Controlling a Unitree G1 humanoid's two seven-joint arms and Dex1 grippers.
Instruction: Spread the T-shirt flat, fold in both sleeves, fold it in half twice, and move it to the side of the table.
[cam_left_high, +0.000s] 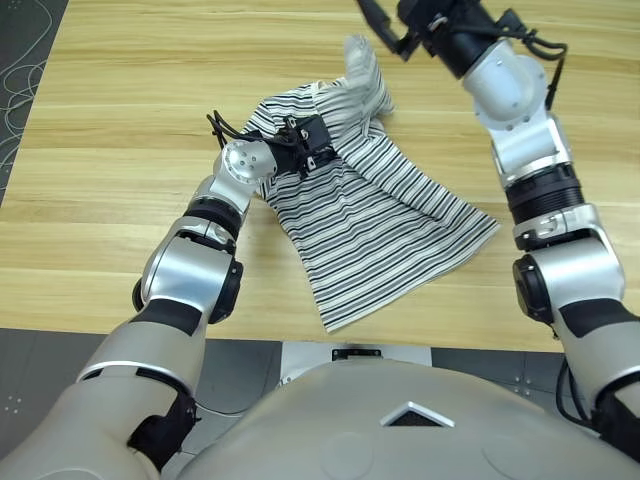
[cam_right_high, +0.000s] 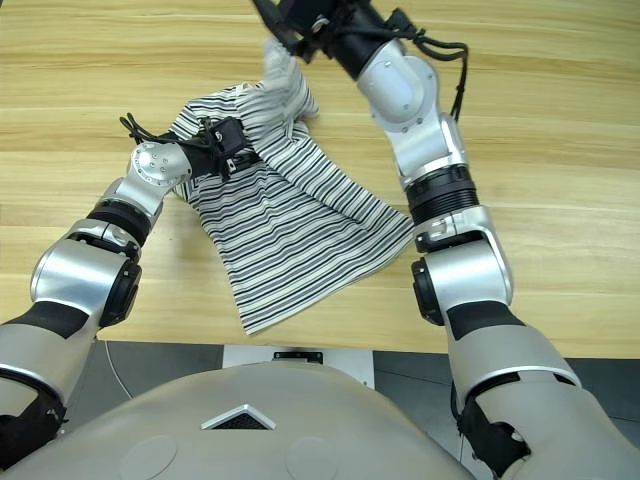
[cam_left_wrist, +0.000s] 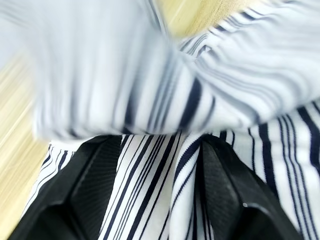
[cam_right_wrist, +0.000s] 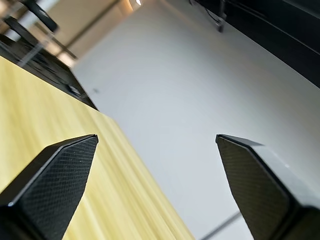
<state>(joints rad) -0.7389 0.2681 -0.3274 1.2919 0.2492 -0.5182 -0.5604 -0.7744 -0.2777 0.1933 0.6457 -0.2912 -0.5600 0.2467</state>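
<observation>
The striped T-shirt (cam_left_high: 375, 215) lies crumpled on the wooden table (cam_left_high: 120, 120), its hem toward the front edge. One sleeve (cam_left_high: 362, 62) sticks up at the far end. My left gripper (cam_left_high: 308, 145) rests on the shirt's upper left part. In the left wrist view its fingers (cam_left_wrist: 95, 185) stand apart, with striped cloth lying between them. My right gripper (cam_left_high: 385, 25) hangs raised above the upright sleeve. In the right wrist view the right gripper (cam_right_wrist: 157, 165) is wide open with nothing between its fingers.
Bare wood stretches to the left (cam_right_high: 60, 70) and right (cam_right_high: 560, 130) of the shirt. The table's front edge (cam_left_high: 300, 335) runs just below the hem. Dark floor with cables (cam_left_high: 20, 60) lies beyond the table's left edge.
</observation>
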